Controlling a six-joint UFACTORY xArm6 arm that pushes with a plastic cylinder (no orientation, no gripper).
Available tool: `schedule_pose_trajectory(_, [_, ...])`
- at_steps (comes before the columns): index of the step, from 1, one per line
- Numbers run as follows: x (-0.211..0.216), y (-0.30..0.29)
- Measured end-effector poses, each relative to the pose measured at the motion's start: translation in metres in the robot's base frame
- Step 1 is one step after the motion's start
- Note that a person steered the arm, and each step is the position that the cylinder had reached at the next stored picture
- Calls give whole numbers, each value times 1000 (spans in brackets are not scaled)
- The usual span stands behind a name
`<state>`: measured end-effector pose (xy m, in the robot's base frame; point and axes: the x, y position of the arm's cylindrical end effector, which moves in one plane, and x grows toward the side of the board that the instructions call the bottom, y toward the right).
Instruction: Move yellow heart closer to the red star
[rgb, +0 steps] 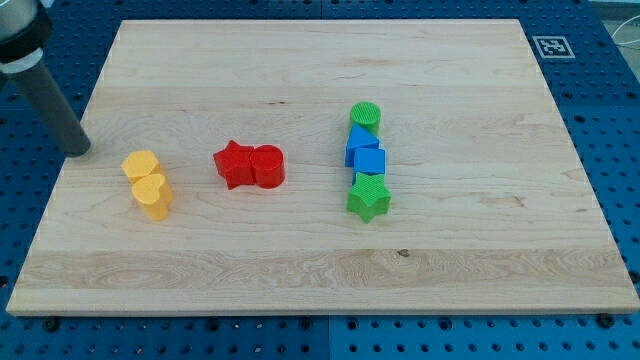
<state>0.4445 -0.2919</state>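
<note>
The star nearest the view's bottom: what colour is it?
Green star, clear in the camera view.

Right of my tip (77, 150), your path meets the yellow hexagon (141, 164) touching the yellow heart (153, 195); the red star and red cylinder lie beyond.

— What colours do we have on the board?
— We see a pale wooden board (300, 270) on a blue pegboard table (620, 120). The yellow heart (153, 195) and yellow hexagon (141, 165) match; red star (233, 164) and red cylinder (268, 166) likewise.
— And the column?
— Green cylinder (366, 117), two blue blocks (366, 153), green star (368, 198) (ribbed tops). Our dark grey rod's tip (78, 150).
</note>
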Motion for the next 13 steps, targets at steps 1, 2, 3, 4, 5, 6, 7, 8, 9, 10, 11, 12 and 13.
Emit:
schedule_pose_trajectory(1, [22,-1])
schedule_pose_trajectory(2, [43,2])
schedule_pose_trajectory(3, [55,19])
schedule_pose_trajectory(4, [64,37])
schedule_pose_trajectory(5, [64,59])
schedule_pose_trajectory(6, [68,63])
schedule_pose_trajectory(7, [76,68])
schedule_pose_trajectory(8, [81,71])
schedule_pose_trajectory(9, [81,84])
schedule_pose_trajectory(10, [78,93])
schedule_pose_trajectory(11, [66,102])
schedule_pose_trajectory(12, [65,104])
schedule_pose_trajectory(13, [68,103])
